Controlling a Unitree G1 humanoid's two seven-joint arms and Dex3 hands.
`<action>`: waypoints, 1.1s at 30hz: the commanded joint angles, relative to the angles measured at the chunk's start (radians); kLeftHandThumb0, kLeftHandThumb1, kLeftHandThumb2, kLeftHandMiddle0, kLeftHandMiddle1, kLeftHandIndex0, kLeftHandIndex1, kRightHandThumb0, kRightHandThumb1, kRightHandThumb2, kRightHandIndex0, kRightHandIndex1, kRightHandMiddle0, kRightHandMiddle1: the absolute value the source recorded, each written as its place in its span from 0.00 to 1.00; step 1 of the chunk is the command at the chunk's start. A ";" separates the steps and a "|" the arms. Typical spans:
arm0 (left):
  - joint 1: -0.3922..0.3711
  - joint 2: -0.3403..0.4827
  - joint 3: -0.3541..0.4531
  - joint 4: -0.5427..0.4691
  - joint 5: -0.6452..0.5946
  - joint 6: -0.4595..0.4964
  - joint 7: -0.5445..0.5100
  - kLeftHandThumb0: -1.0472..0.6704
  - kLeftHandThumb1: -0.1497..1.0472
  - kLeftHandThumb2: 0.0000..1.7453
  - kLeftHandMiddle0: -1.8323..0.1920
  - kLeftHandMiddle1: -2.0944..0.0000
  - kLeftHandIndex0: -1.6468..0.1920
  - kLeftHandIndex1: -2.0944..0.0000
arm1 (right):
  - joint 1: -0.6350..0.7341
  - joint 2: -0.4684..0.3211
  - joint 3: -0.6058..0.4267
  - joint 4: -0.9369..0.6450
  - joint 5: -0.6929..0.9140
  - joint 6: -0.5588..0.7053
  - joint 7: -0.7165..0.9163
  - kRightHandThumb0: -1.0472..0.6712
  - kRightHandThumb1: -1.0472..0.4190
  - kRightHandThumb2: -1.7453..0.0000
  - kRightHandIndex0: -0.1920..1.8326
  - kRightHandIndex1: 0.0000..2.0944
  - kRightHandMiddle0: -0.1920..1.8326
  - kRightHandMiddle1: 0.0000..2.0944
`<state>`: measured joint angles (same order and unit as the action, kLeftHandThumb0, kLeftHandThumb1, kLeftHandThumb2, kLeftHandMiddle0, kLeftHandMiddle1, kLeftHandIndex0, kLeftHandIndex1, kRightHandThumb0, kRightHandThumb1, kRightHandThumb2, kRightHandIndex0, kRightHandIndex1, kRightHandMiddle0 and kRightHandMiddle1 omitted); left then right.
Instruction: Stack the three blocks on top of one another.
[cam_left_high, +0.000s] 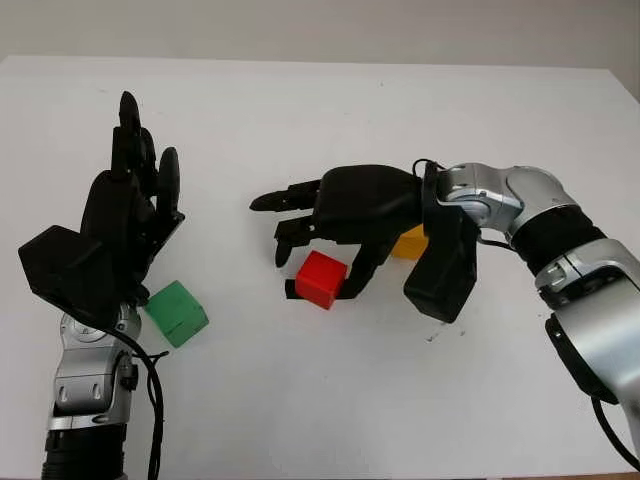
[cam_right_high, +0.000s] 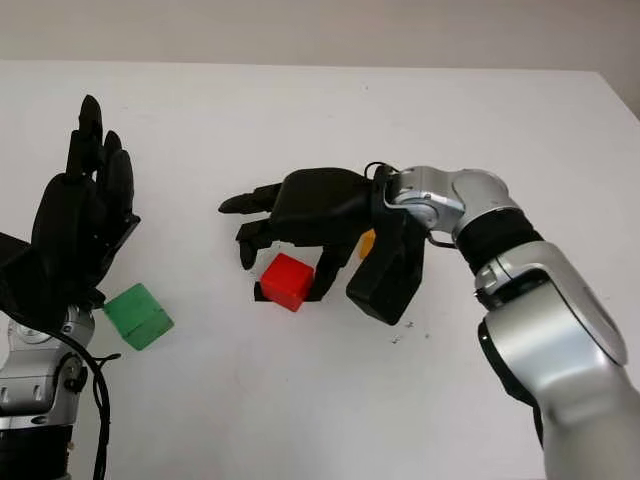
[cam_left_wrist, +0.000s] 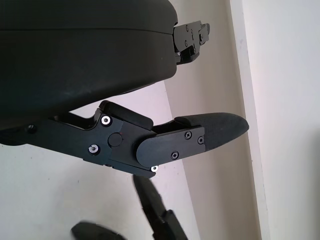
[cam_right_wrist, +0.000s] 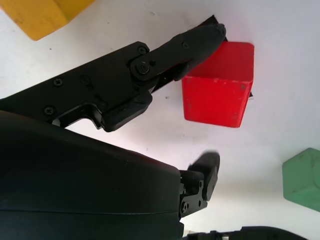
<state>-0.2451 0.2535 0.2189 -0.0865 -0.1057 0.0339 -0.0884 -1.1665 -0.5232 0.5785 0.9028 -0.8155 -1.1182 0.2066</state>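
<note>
- Because the red block (cam_left_high: 320, 279) sat on the white counter (cam_left_high: 330, 110) directly beneath the right hand (cam_left_high: 330, 215), the next move seemed to depend on that one relation: the block lay just below and slightly to the robot's side of the palm, with the hand's fingers (cam_left_high: 285, 200) reaching out past it toward the robot's left.
- In the right wrist view one finger (cam_right_wrist: 192, 42) lay against an upper edge of the red block (cam_right_wrist: 217, 85), while another fingertip (cam_right_wrist: 207, 172) stood off its opposite side with bare counter between, so the block sat in the gap but was not clamped; the right hand was open, holding nothing.
- The block was a cube, so no long axis governed the grasp; it stood turned a little, one corner toward the robot.
- The yellow block (cam_left_high: 410, 243) lay just behind the right hand's wrist, mostly hidden by it, near the red block but apart from it.
- The green block (cam_left_high: 176, 313) lay well apart on the left side, just beside the left hand (cam_left_high: 125, 215).
- The right hand was plainly the nearer to the red block; its forearm (cam_left_high: 520, 215) came in from the right and bent across the counter, palm down.
- The left hand was raised, open and holding nothing.
- No block stood on another, so by my judgement stacking had not yet begun.
</note>
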 joint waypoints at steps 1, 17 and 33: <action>0.005 0.005 0.000 -0.013 0.005 -0.002 0.001 0.18 1.00 0.36 1.00 1.00 1.00 1.00 | -0.017 -0.028 -0.025 -0.038 0.049 -0.002 0.036 0.08 0.09 0.97 0.00 0.00 0.01 0.11; 0.000 0.016 0.013 -0.004 -0.001 -0.001 -0.016 0.18 1.00 0.35 1.00 1.00 1.00 1.00 | 0.038 -0.203 -0.228 -0.265 0.438 0.206 0.381 0.13 0.09 0.97 0.00 0.00 0.03 0.03; -0.017 0.023 0.007 0.002 -0.005 0.016 -0.023 0.17 1.00 0.35 1.00 1.00 1.00 1.00 | 0.018 -0.296 -0.227 -0.117 0.194 0.284 0.287 0.15 0.13 0.97 0.01 0.02 0.13 0.05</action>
<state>-0.2461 0.2689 0.2252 -0.0852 -0.1161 0.0482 -0.1151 -1.1311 -0.7983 0.3472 0.7889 -0.6105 -0.8273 0.5037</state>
